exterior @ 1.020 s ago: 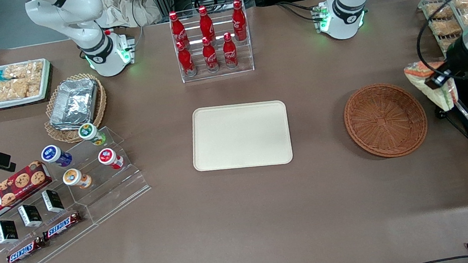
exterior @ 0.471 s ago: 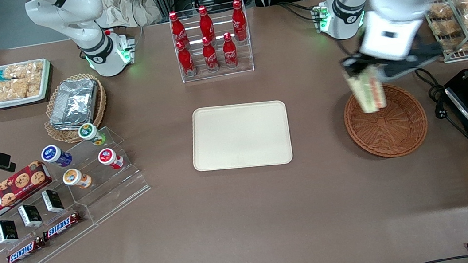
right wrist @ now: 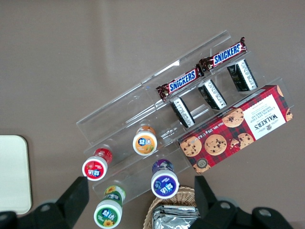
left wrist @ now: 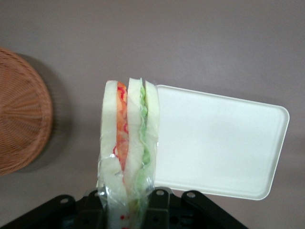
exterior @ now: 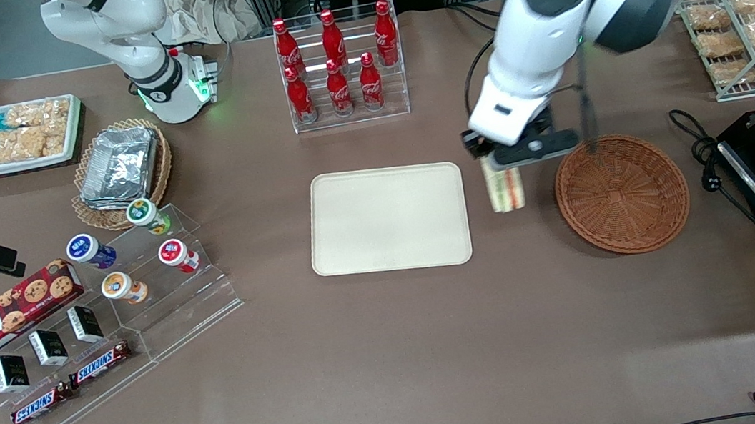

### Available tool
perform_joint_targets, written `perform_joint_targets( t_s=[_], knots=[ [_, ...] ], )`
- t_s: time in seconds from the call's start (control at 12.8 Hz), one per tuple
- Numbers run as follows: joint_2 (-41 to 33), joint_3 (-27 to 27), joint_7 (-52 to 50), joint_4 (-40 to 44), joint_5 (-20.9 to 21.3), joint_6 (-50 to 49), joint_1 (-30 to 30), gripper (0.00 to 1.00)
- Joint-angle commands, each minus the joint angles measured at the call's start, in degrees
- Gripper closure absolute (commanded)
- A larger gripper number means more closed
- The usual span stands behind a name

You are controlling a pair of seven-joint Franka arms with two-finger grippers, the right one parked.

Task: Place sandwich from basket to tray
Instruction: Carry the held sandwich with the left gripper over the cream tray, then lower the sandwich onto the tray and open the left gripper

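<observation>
Over the brown table, the gripper is clamped on the wrapped sandwich, hanging between basket and tray, just beside the tray's rim; best to carry it over the tray's middle and lower before releasing.

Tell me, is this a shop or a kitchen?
Probably a lab's pretend snack shop: cola bottles and Snickers bars sit on display racks, while the end effector carries a sandwich toward the tray.

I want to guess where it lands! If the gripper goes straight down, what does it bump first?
Probably bare table: the gripper, holding the sandwich, hangs between tray and basket. It's still well above the table.
</observation>
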Motion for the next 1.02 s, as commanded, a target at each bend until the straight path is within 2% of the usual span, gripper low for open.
perform_joint_targets(
  t_s=[0.0, 0.16, 0.24, 0.47, 0.55, 0.78, 0.94],
  knots=[
    [-0.54, -2.18, -0.49, -10.12, -0.1, 12.61, 0.42, 1.0],
    [2.61, -3.15, -2.67, -14.54, 0.78, 21.59, -1.33, 1.0],
    [5.15, -3.16, -5.9, -14.29, 3.14, 23.19, -2.64, 1.0],
    [13.24, -3.16, -17.86, -14.46, 19.37, 27.32, -3.98, 1.0],
    [15.96, -3.16, -20.06, -14.29, 23.51, 28.64, -3.98, 1.0],
    [21.6, -3.07, -24.38, -14.11, 32.75, 30.67, -4.06, 1.0],
    [23.72, -3.07, -26.41, -14.11, 36.45, 32.25, -3.98, 1.0]
  ],
)
